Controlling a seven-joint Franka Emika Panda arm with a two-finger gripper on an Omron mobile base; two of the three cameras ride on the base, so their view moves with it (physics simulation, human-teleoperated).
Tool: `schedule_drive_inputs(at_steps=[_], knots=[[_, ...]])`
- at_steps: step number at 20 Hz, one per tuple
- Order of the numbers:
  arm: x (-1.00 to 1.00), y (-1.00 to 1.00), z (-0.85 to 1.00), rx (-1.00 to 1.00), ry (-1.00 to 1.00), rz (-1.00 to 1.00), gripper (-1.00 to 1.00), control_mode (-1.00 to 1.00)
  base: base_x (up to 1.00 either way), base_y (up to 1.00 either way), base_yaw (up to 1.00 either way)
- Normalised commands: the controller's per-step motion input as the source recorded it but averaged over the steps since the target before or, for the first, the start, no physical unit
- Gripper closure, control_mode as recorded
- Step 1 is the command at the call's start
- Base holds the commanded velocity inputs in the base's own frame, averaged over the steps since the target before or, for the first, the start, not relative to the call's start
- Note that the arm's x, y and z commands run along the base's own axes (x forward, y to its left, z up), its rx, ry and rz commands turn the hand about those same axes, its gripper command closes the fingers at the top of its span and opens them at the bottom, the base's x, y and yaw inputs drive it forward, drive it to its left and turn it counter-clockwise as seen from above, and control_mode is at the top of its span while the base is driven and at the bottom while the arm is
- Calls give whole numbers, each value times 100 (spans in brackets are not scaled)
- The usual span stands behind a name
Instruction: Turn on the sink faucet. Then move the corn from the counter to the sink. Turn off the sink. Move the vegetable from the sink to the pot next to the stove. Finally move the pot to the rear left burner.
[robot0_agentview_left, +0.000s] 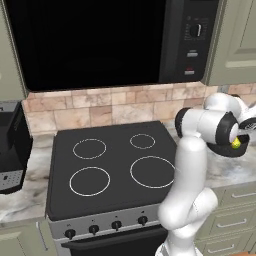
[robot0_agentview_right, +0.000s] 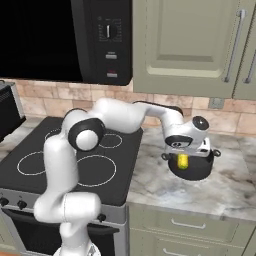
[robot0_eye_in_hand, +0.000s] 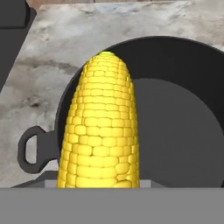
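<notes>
Marbled grey counter runs to the right of a black four-burner stove, beneath a dark microwave and pale green cabinets. On that counter, beside the stove, sits a black pot with loop handles. The white arm reaches over it, and its gripper grasps a yellow cob of corn, holding it roughly level over the pot. In the hand view the cob's tip hangs above the pot's rim, slightly left of centre, seemingly lined up for release inside. The pot probably must go to the rear left burner afterwards.
</notes>
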Motion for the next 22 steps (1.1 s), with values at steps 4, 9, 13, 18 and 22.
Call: schedule_drive_inputs(at_steps=[4, 9, 13, 18, 22], knots=[[-2, -32, 0, 0, 0, 1, 100, -100, 0, 0, 0], [17, 0, 4, 0, 0, 0, 100, -100, 0, 0, 0], [35, 0, 0, 0, 0, 0, 100, -100, 0, 0, 0], [34, 0, -25, 0, 0, 0, 100, -100, 0, 0, 0], [24, 0, -40, 0, 0, 0, 100, -100, 0, 0, 0]])
